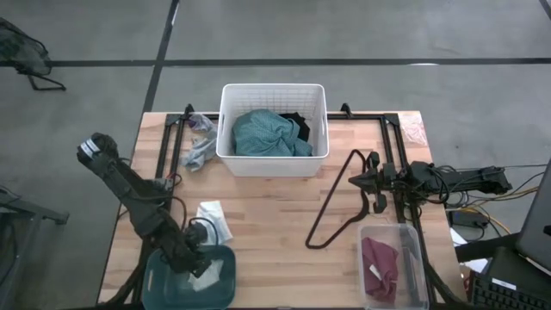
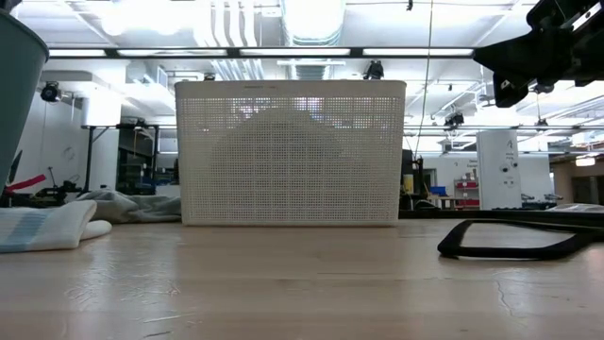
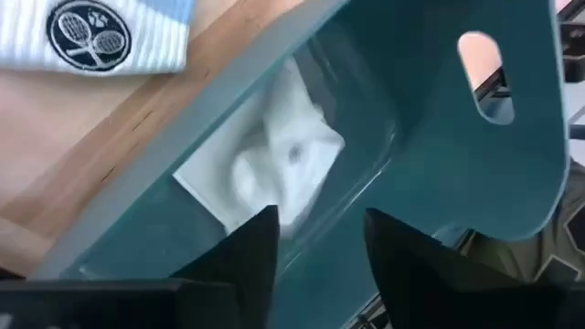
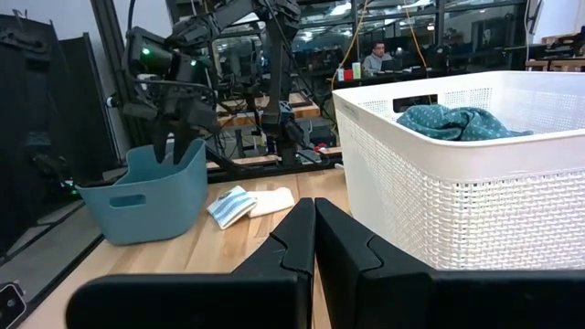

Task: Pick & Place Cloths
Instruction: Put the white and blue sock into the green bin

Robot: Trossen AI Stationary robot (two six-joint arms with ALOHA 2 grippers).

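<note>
High view: the wooden tabletop (image 1: pixel 275 215) carries a white lattice basket (image 1: pixel 274 160) at its far middle, holding the large teal cloth (image 1: pixel 269 135) with a black garment (image 1: pixel 297 126) tucked behind it. A thin black wire hanger (image 1: pixel 331 207) lies right of centre. At the near right corner a clear bin (image 1: pixel 413 258) holds the maroon cloth (image 1: pixel 379 265). At the near left corner stands a teal bin (image 1: pixel 225 284) with a small white rag (image 1: pixel 207 274) lying inside it. A folded white cloth with a blue band (image 1: pixel 212 220) lies on the wood just beside that bin, and a grey rag (image 1: pixel 200 151) sits crumpled left of the basket.

The left claw (image 3: pixel 315 247) hangs over the teal bin, its fingers spread apart with nothing between them, the white rag just beyond the tips. The right claw (image 4: pixel 314 239) waits near the right edge by the hanger, above the tabletop, its fingers pressed together and holding nothing.
</note>
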